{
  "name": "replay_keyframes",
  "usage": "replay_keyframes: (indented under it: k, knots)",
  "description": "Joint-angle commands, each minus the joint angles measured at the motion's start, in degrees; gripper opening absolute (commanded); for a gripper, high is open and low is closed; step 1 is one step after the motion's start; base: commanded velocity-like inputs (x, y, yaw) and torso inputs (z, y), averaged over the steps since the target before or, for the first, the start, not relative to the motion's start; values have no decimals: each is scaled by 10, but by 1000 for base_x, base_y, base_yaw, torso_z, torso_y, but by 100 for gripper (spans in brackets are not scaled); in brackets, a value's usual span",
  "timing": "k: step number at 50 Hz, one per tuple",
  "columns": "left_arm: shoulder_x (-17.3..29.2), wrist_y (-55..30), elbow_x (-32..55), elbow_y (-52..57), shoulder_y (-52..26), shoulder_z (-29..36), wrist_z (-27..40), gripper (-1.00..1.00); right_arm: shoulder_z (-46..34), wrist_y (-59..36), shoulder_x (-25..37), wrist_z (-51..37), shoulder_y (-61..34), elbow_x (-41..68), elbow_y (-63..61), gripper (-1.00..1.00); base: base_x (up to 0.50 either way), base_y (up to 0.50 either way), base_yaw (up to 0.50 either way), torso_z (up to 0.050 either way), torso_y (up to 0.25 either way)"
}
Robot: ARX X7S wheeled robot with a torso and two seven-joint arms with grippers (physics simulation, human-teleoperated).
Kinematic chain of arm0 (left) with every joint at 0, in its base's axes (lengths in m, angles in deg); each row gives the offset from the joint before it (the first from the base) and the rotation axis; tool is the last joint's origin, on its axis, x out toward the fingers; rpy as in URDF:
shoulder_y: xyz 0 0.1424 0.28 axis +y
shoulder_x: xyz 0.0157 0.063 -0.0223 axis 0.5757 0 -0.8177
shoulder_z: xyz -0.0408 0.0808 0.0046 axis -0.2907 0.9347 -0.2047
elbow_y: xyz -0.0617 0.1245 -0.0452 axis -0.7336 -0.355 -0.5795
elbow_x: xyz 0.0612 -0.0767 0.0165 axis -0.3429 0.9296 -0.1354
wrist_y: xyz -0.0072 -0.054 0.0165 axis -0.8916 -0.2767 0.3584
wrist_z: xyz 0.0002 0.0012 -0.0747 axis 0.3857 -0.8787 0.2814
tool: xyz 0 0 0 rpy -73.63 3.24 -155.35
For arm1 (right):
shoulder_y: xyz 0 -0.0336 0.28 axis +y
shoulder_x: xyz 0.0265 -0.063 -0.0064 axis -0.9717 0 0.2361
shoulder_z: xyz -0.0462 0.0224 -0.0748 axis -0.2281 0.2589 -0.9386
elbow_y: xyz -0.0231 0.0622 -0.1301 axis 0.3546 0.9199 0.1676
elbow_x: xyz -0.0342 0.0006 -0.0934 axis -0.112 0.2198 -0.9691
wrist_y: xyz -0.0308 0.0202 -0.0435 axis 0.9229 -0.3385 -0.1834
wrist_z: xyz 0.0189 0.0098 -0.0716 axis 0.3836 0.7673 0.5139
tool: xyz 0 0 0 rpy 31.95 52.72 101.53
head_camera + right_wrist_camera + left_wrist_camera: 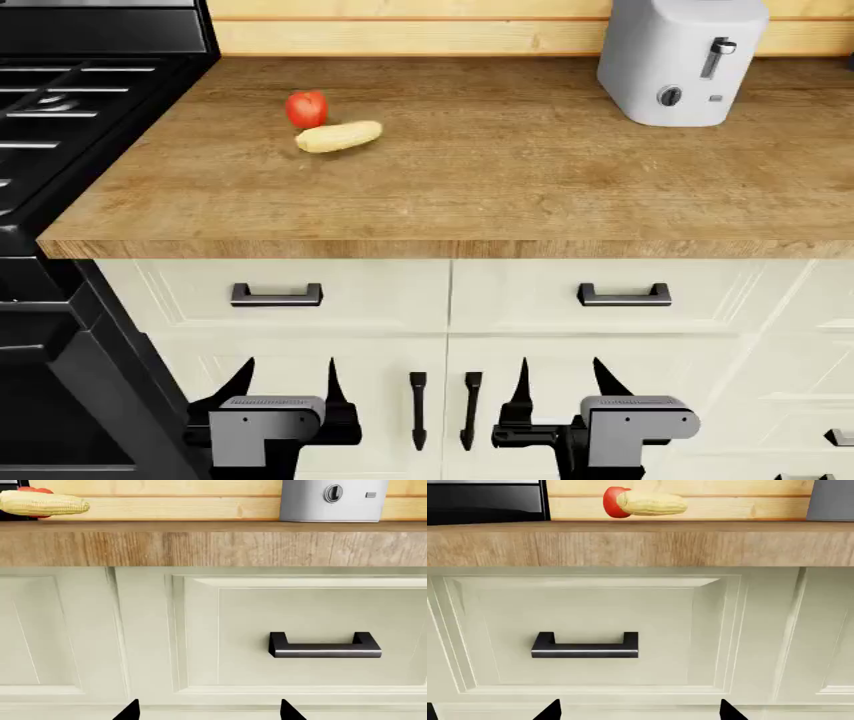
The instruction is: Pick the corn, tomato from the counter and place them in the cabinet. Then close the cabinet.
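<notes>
A brown wooden table (507, 170) runs across a kitchen, with a black stove (67, 110) at its left end. Near the stove, toward the back, a pale yellow corn (339, 136) lies on its side, and a small red tomato (306, 108) sits just behind it, close enough that they may touch. A grey toaster (681, 58) stands at the back right. Below the tabletop are cream drawers with dark handles and closed cabinet doors (447, 400). The left end effector (286, 385) and right end effector (558, 385) hover low before those doors, both spread wide and holding nothing.
</notes>
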Motion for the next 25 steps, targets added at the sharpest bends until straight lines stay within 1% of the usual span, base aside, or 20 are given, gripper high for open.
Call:
replay_keyframes:
  k: [1,4,8,13,19,25]
  knots:
    - [11,-4,19,20,7,11,-2,100,-11,2,9,-11,-3,9,0,100,0,0,0,0,0]
    - [22,-32,48,71,16,16,-13,100,-21,-3,17,-21,-7,9,-10,100,0,0,0,0,0]
    - [35,-61,59,124,18,21,-14,100,-31,-15,24,-30,-10,7,-29,100,0,0,0,45,0]
    - [49,-128,77,194,3,22,-12,100,-37,-44,38,-31,-18,9,-62,100,0,0,0,50,0]
    - [76,-247,111,274,-52,23,-22,100,-47,-113,59,-10,-40,25,-120,100,0,0,0,50,0]
    - [98,-397,182,334,-145,-9,-23,100,-38,-179,79,13,-71,61,-182,100,0,0,0,50,0]
